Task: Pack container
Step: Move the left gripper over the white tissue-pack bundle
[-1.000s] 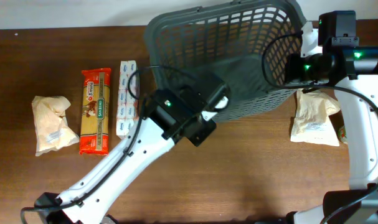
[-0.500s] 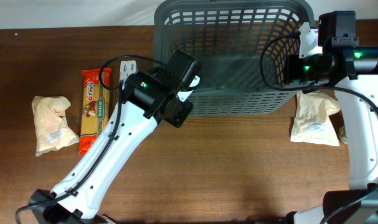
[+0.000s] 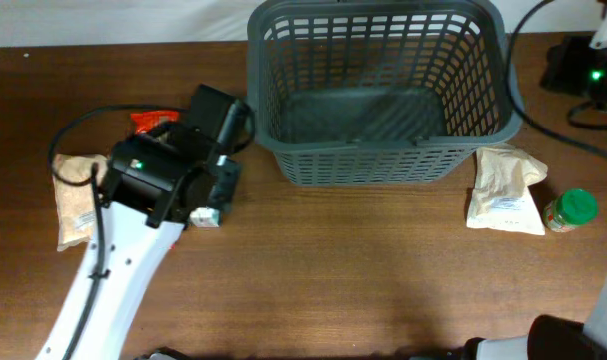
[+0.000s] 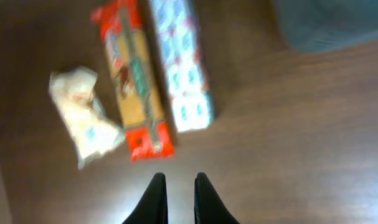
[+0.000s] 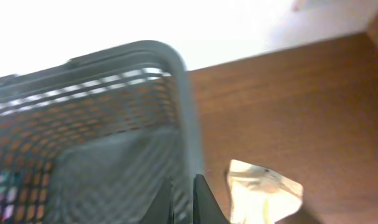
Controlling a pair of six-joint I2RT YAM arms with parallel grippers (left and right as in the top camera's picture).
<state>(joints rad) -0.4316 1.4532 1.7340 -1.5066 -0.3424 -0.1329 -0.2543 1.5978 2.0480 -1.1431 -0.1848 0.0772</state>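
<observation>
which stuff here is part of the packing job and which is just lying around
Part of the job:
- container, nothing in it yet
- spaghetti pack
- white and blue box
- pale bag on the left
- pale bag by the basket's right end
- green-lidded jar
- left gripper, nearly closed and holding nothing

Just lying about:
- nothing that I can see

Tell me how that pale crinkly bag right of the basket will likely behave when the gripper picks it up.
The pale bag looks soft and wrinkled, so it will probably sag and shift in the grip. It lies flat on the table, so it shouldn't roll. Its film may be slippery; a grip across the middle seems safest.
</observation>
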